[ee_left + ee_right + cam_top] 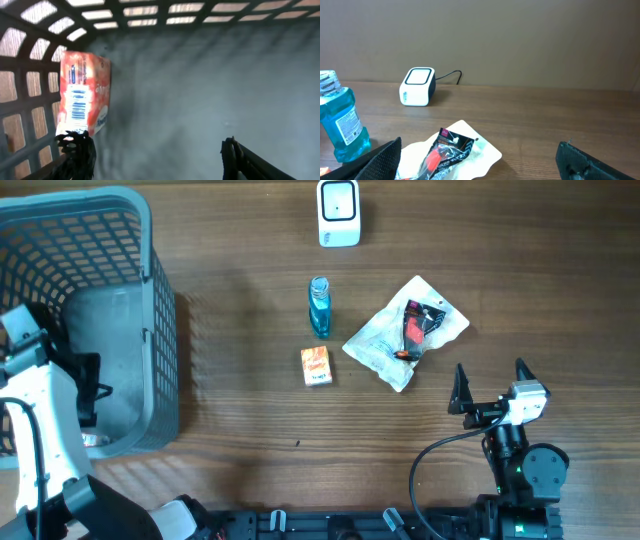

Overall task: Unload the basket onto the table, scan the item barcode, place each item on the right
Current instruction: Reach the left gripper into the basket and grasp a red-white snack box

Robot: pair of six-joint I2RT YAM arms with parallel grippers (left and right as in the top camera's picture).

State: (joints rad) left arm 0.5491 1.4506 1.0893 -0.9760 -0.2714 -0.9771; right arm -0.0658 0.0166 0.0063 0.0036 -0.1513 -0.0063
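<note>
Obs., overhead + both wrist views:

- L arm reaches down inside the grey basket. We see the left gripper released: fingers wide apart, nothing btwn them. One fingertip sits just beside the lower corner of an orange pack; we can't tell if they touch.
- Orange pack leans upright against the basket's lattice wall, barcode facing the cam.
- Right gripper hangs spread open and empty, near the clear bag but apart from it.
- On the table: white scanner at the far edge, blue bottle standing below it, small orange box just beside the bottle's base, bag to the right of both.

Handling, our judgement:

- Small orange box: prob. light, stiff card. Pinch across the narrow sides; keep the coded face clear.
- Blue bottle: liquid inside, so heavier, smooth plastic, may roll or slip. Grip mid-body, label left exposed.
- Clear bag: soft, crinkly, slippery film w/ dark and red contents. Pinch a bag edge, or grip the contents through the film; the film may glare or wrinkle over the code.
- Orange pack in basket: looks light, semi-stiff; no re-grip needed if it's done.
</note>
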